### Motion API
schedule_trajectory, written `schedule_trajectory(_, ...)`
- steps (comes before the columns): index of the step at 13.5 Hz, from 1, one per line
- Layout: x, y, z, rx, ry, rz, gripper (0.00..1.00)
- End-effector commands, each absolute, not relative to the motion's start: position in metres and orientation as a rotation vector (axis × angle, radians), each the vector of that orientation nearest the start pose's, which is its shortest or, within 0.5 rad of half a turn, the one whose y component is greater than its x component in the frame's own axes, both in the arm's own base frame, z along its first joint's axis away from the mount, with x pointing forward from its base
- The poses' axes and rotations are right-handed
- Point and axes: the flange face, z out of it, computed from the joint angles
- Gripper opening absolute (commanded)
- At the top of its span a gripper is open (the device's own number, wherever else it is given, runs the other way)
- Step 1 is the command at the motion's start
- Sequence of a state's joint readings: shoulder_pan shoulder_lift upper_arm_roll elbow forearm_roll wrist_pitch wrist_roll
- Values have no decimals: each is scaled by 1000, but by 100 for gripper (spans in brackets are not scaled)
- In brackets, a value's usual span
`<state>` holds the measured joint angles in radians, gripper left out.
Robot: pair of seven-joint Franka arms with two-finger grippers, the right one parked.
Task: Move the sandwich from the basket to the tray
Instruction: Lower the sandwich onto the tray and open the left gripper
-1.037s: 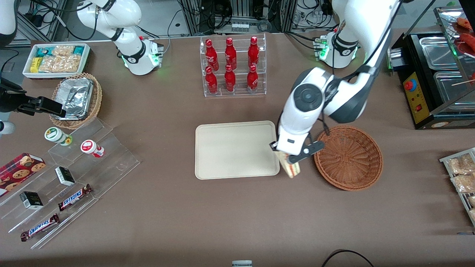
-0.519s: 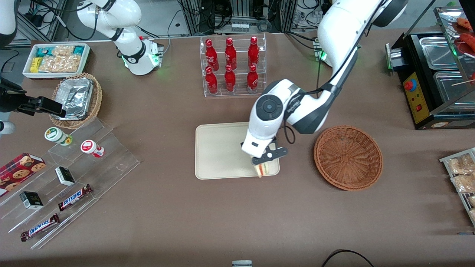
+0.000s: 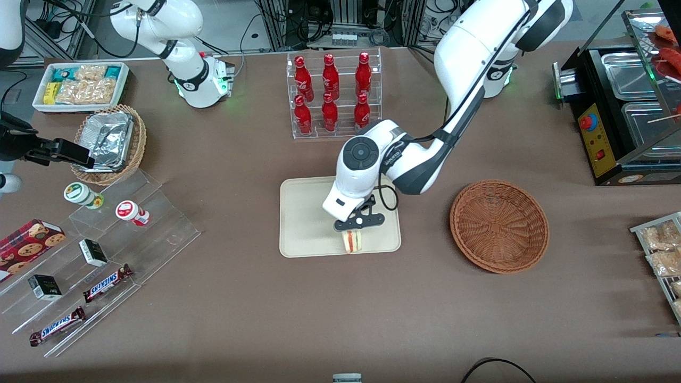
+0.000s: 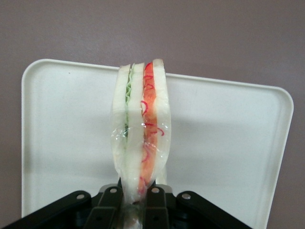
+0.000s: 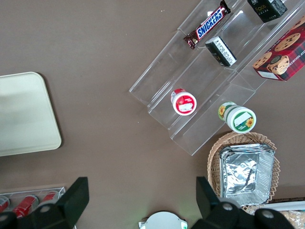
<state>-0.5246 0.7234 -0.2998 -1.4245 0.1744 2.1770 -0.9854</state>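
Gripper (image 3: 353, 233) clenched on sandwich (image 3: 352, 242) over tray (image 3: 306, 223), its fingertips cut off in wrist view.

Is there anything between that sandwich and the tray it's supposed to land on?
Nothing visible. The gripper is shut on the sandwich, holding it above the tray, over the edge nearest the front camera. The tray surface under it looks bare.

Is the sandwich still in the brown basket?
No, the basket holds nothing, and the gripper holds the sandwich over the tray.
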Motion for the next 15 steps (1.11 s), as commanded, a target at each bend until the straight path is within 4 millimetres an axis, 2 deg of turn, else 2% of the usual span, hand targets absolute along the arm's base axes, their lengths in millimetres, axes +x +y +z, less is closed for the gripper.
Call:
schedule_trajectory(1, 523, -517, 275, -3211, -92, -16, 0)
schedule_trajectory(3, 521, -518, 261, -3204, -78, 8, 0)
schedule_trajectory(4, 514, -524, 257, -3202, -58, 15, 0)
schedule_trajectory(8, 509, -531, 247, -3213, -60, 13, 0)
schedule_trajectory(9, 508, -532, 246, -3212, -60, 15, 9)
schedule_trajectory(10, 508, -532, 245, -3211, -60, 17, 43)
schedule_trajectory(11, 508, -532, 243, -3208, -57, 20, 87)
schedule_trajectory(12, 508, -532, 243, -3208, -57, 20, 100)
schedule_trajectory(15, 508, -532, 243, -3209, -63, 21, 100)
